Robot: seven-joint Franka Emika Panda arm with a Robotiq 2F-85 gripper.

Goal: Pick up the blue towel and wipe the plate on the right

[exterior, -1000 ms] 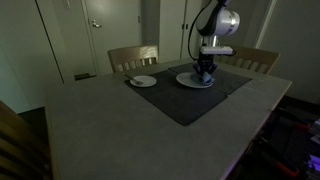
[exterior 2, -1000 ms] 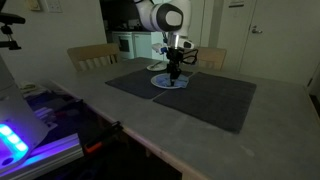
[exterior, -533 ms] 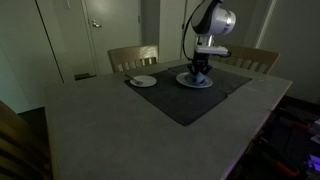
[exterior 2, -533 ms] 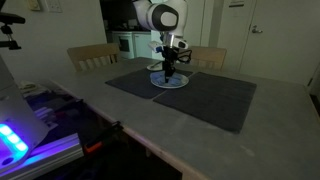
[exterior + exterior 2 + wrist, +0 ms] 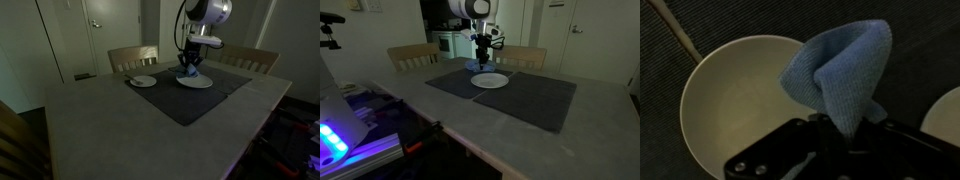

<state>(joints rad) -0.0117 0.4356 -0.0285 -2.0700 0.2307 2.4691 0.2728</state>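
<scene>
The jaws are clamped on the blue towel point(image 5: 840, 72), which bunches out of them at centre right of the wrist view and appears to hang just above the surface, not pressed down. The plate point(image 5: 730, 105) lies on the dark mat point(image 5: 195, 108), to the left of the towel in that view. The towel has just come up off the other plate, on the right, and is moving toward this one.

Arm point(image 5: 207, 10): glossy white rounded housings with dark bands at joints, seen in both exterior views. Thin dark cable point(image 5: 182, 30) runs alongside the wrist. Gripper point(image 5: 190, 64): black, matte, angular body. Wrist view shows small round screw heads point(image 5: 741, 168) on housing.
</scene>
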